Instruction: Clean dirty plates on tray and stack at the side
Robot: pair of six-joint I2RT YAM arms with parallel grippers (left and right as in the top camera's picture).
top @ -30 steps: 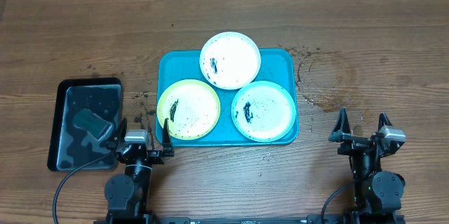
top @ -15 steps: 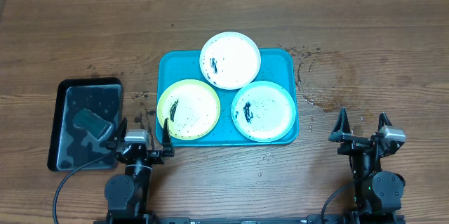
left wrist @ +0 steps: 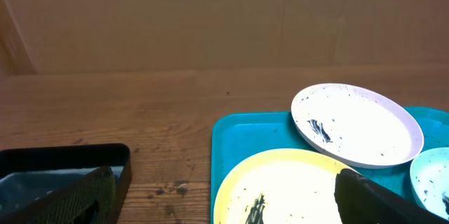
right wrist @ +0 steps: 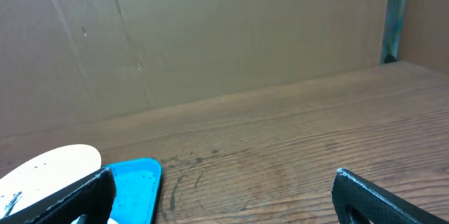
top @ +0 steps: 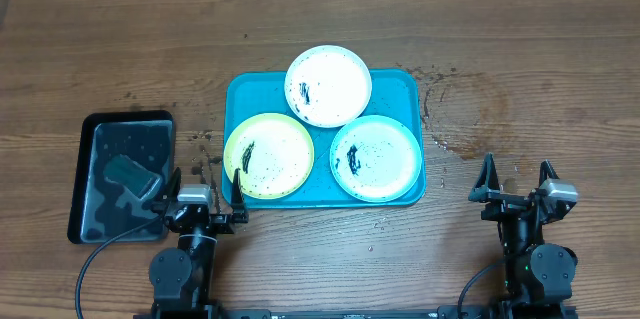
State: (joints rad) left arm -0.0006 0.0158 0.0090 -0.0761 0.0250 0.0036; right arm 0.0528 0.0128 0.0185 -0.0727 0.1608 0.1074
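A brown wooden desk (top: 320, 19) fills the overhead view, its planks and grain running from side to side. A ring-shaped dark stain (top: 465, 109) with scattered specks marks the right half. Behind the desk stands a plain brown wall (left wrist: 210, 20) that looks like cardboard, crossed by faint slanting creases. In the right wrist view a narrow greenish vertical strip (right wrist: 398, 13) runs down its far right. The light is soft and even, without hard shadows.

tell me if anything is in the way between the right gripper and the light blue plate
Nothing visible does. The open right gripper is over bare table to the right of the tray. Only table surface and the tray's low rim lie between it and the light blue plate.
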